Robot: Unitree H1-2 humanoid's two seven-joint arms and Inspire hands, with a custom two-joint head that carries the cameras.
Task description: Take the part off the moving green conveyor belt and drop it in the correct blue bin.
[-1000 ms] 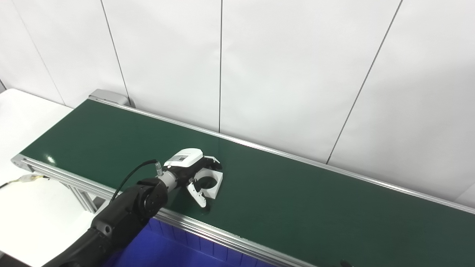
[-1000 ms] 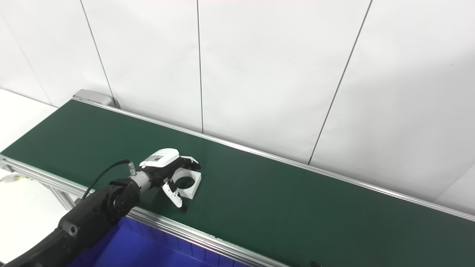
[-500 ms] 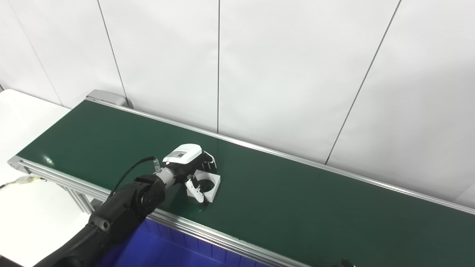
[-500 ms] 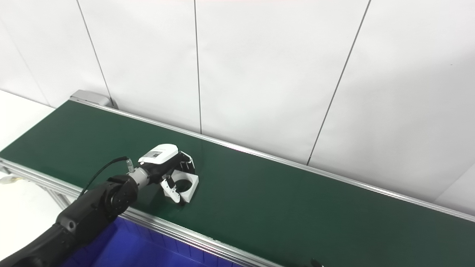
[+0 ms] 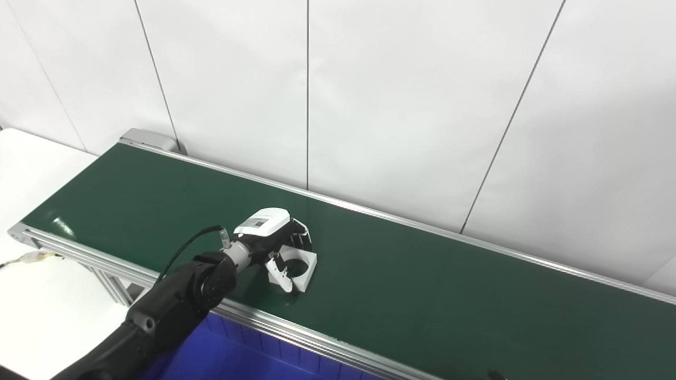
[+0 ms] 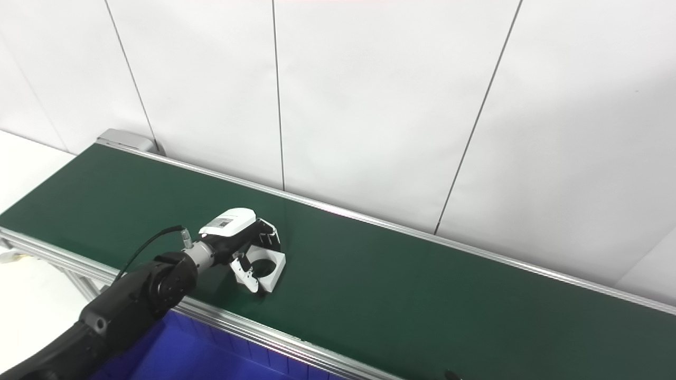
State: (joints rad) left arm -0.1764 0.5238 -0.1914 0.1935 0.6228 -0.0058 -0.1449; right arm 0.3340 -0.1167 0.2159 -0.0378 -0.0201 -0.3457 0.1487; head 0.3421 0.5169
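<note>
The white part on the green conveyor belt is clasped by the left hand; lift-off cannot be judged. The blue bin is seen below.

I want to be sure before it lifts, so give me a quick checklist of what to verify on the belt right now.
1. Left hand at the white part: ok, fingers wrap its far and near sides.
2. Grip fully closed: cannot tell, contact hidden by the hand.
3. Part off the green conveyor belt: not ok, it looks to rest on the belt.
4. Lift path clear: ok, nothing else on the belt near it.
5. Blue bin in reach: ok, just below the near rail; correct bin cannot tell.
6. Right hand: cannot tell, not in view.
</note>
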